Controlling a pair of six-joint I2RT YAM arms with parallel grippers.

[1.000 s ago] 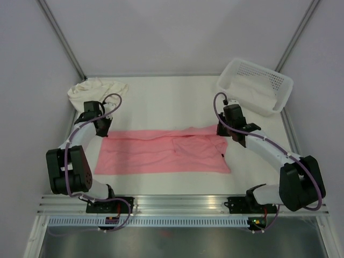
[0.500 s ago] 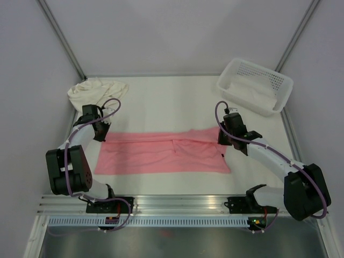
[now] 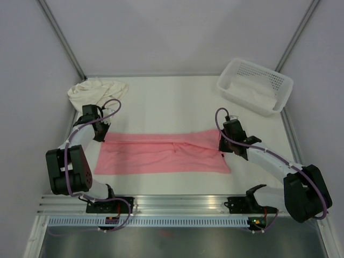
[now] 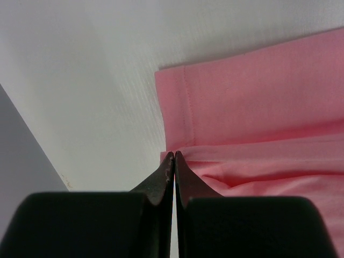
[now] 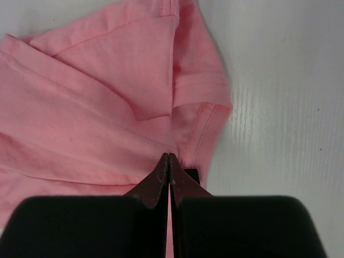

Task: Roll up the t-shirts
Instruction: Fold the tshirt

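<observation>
The salmon-pink t-shirt (image 3: pixel 161 156) lies flat as a long band across the middle of the table, its far edge folded toward the near side. My left gripper (image 3: pixel 101 134) is shut at the shirt's far left corner, its tips (image 4: pixel 173 155) pinched on the edge of the pink fold (image 4: pixel 258 97). My right gripper (image 3: pixel 223 144) is shut at the far right end, its tips (image 5: pixel 169 156) pinched on the pink cloth (image 5: pixel 97 107) beside a sleeve hem. The cream t-shirt (image 3: pixel 97 88) lies crumpled at the far left corner.
A white perforated basket (image 3: pixel 221 86) with white cloth in it stands at the far right corner. Grey walls close in the table on the left, back and right. A metal rail runs along the near edge (image 3: pixel 177 201).
My right gripper has moved toward the near edge, drawing the shirt's far right edge with it and narrowing the band. My left gripper shifted slightly left, then stayed put.
</observation>
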